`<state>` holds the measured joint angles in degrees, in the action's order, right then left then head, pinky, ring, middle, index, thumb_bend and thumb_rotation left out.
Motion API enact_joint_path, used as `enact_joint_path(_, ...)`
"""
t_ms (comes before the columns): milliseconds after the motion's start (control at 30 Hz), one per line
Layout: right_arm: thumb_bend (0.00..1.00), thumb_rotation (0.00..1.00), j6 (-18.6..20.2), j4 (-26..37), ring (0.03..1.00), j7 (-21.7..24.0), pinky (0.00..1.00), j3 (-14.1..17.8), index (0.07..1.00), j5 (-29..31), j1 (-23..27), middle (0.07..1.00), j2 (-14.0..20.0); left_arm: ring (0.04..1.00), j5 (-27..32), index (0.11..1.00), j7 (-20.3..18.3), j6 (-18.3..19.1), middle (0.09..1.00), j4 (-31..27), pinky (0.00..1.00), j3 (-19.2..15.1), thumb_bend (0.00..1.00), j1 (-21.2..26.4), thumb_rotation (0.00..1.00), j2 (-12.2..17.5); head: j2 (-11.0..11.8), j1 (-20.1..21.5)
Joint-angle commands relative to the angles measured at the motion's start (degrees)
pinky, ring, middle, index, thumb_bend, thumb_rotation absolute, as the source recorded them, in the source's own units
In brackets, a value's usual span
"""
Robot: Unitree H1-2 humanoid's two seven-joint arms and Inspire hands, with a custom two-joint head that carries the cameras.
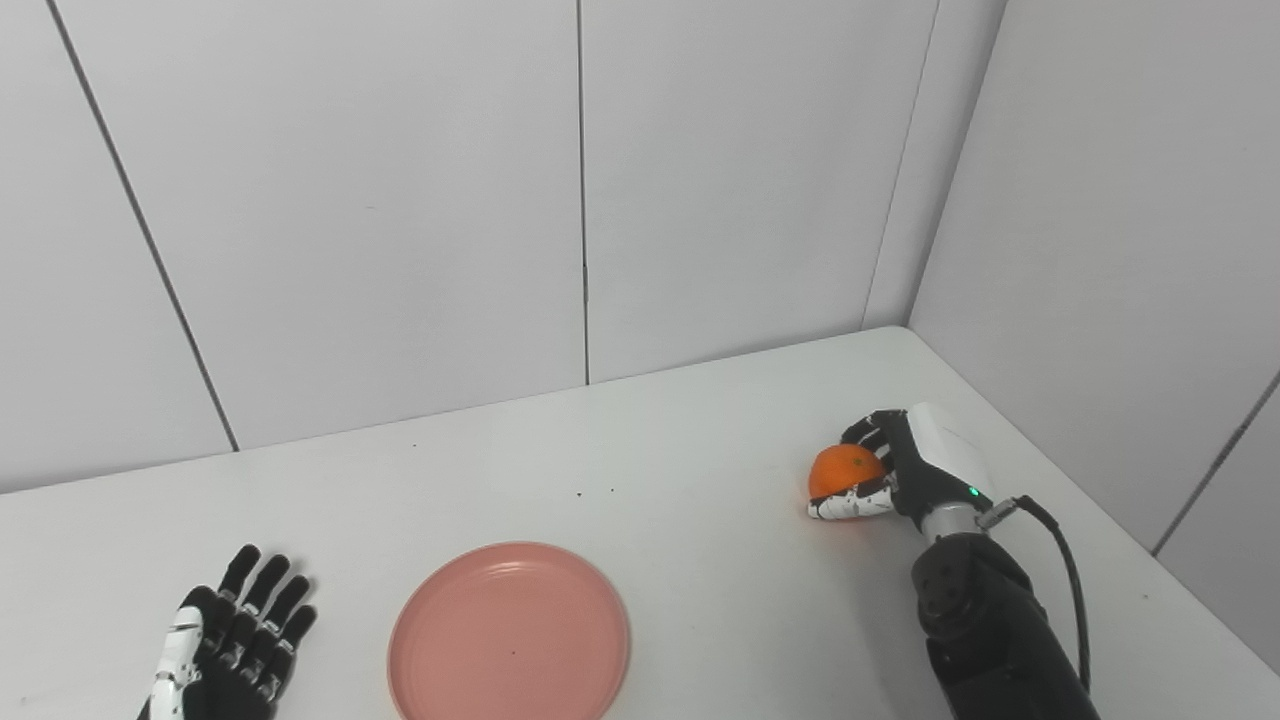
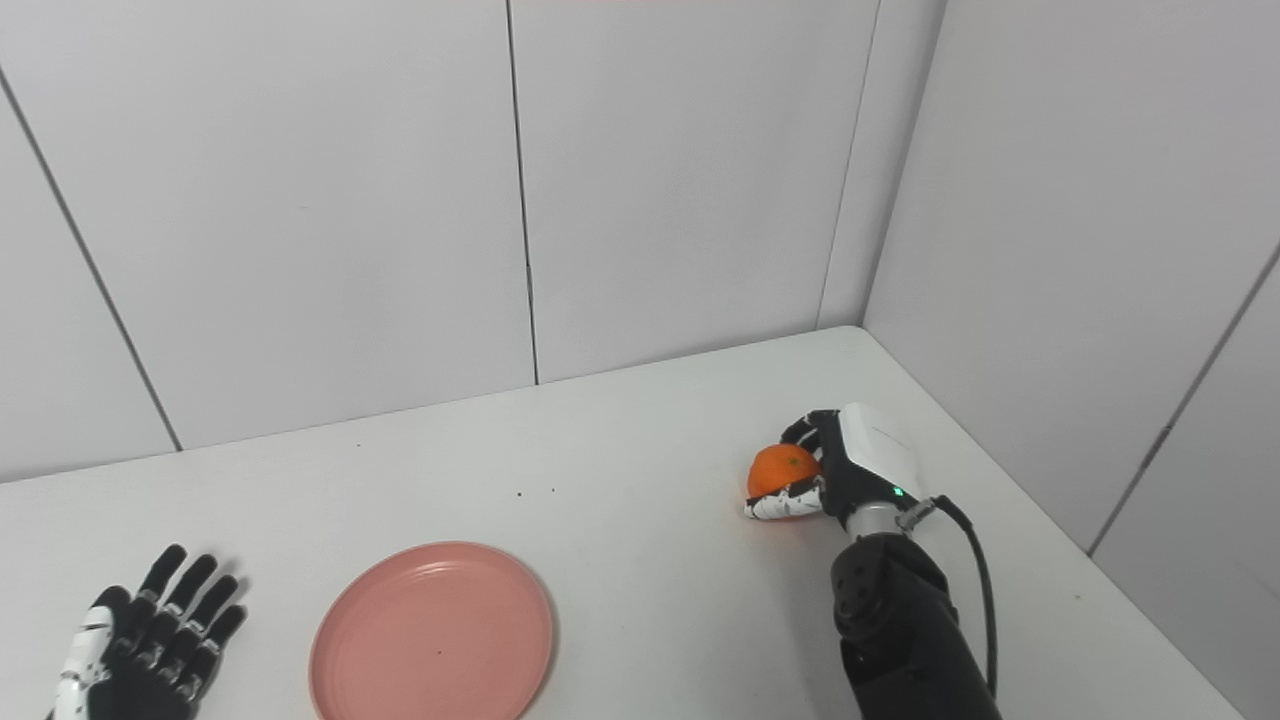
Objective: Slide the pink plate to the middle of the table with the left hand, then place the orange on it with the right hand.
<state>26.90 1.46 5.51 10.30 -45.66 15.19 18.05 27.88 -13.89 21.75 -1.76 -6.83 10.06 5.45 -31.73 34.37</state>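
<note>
A pink plate [image 1: 509,634] lies flat on the white table [image 1: 690,440], near the front edge and left of centre. My left hand [image 1: 232,640] rests palm up on the table to the plate's left, fingers spread, holding nothing and apart from the plate. At the right side, my right hand [image 1: 900,465] is curled around an orange [image 1: 843,468], thumb under it and fingers behind it. The orange sits at or just above the table surface, well to the right of the plate.
White wall panels close off the back and the right side of the table, meeting at the far right corner. A few small dark specks [image 1: 596,491] dot the table behind the plate. A black cable [image 1: 1065,560] loops from my right wrist.
</note>
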Motion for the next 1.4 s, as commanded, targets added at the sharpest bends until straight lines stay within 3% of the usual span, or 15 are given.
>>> enact_joint_path(0,0.76,0.15,-0.01,0.4,0.494,-0.4,0.42,-0.15,0.537,-0.44,1.51,0.554,1.53,0.979,-0.41,0.982,1.03,2.07,0.987,0.74,1.0,0.1,0.3,-1.08,1.0,0.19,-0.04,-0.05)
enact_joint_path(33,0.62,0.15,-0.01,0.37,0.482,-0.28,0.41,-0.2,0.507,-0.41,1.5,0.546,1.6,0.976,-0.38,0.98,1.09,2.13,0.984,0.7,1.0,0.08,0.3,-1.08,1.0,0.14,-0.06,-0.08)
enact_joint_path(133,0.53,0.14,0.0,0.53,0.46,-0.3,0.38,-0.15,0.488,-0.38,1.41,0.527,1.6,0.978,-0.25,0.984,0.63,1.89,0.987,0.88,1.0,0.19,0.3,-1.1,1.0,0.27,-0.12,-0.09)
enact_joint_path(333,0.52,0.14,-0.02,1.55,0.426,-1.08,0.34,0.08,0.485,-0.26,1.24,0.5,1.84,0.974,-0.25,0.981,1.28,2.38,0.985,0.53,1.0,0.11,0.3,-1.1,1.0,-0.15,-0.37,-1.05)
enact_joint_path(700,0.52,0.14,-0.01,10.8,0.404,0.26,0.33,0.44,0.485,-0.43,0.73,0.47,1.4,0.961,0.03,0.966,2.46,2.74,0.97,-0.46,1.0,0.76,0.3,-1.42,1.0,-1.06,-1.46,-4.44)
enact_joint_path(1167,0.52,0.14,0.0,21.29,0.426,5.55,0.34,-2.08,0.485,-3.78,2.55,0.477,-0.01,0.933,-1.65,0.94,3.44,1.68,0.948,-1.67,0.95,2.79,0.34,-1.99,1.0,-2.68,-4.79,-10.78)
enact_joint_path(1367,0.52,0.14,-0.17,24.17,0.456,7.74,0.37,-4.78,0.486,-4.71,3.2,0.509,-0.87,0.929,-3.08,0.934,5.12,2.03,0.94,-2.64,0.95,3.71,0.36,-2.21,1.0,-3.97,-5.43,-13.77)
